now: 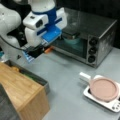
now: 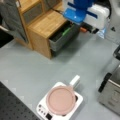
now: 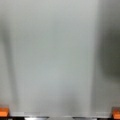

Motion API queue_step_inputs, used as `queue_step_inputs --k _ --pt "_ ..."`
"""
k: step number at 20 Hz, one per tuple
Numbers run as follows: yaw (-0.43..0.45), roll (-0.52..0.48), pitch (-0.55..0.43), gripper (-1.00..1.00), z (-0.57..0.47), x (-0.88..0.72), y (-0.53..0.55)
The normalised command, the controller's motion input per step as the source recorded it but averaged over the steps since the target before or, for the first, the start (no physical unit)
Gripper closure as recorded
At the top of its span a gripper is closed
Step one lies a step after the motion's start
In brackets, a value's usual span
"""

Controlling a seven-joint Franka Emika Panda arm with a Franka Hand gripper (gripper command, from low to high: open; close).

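The grey table [image 1: 67, 75] took up most of the scene. The wooden cabinet [image 1: 17, 87] stood at a front view's bottom left, with a grey drawer pulled open from it. At the top right sat the oven [image 1: 100, 32], dark and boxy, with three knobs down its right end and a teal bowl [image 1: 72, 40] showing inside it.

The gripper [image 1: 41, 51] hung high over the table, out in front of the oven's left end. It did not touch the oven. Seen from the opposite side, the gripper [image 2: 87, 29] lay between the cabinet [image 2: 47, 22] and the oven [image 2: 112, 87], well above the open drawer.

Well apart from all this, near the table's front, a pink pan [image 1: 103, 88] rested on a white base [image 1: 87, 93].

In the wrist view, the orange fingertips [image 3: 3, 112] showed only in the two bottom corners. The gripper was spread wide with nothing between the fingers, just a pale flat surface ahead.

By this reading, working out in front of the oven called for a level wrist and slow, small moves. Both fingers needed to stay clear of the table below and the drawer behind. A snag on the oven's edge looked the likeliest slip.
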Motion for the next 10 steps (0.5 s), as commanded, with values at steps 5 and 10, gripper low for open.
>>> queue_step_inputs --k 5,10 --pt "0.072 0.130 -0.020 -1.00 0.02 -0.01 -0.02" --pt "-0.058 0.155 -0.042 -1.00 0.04 -0.06 -0.11"
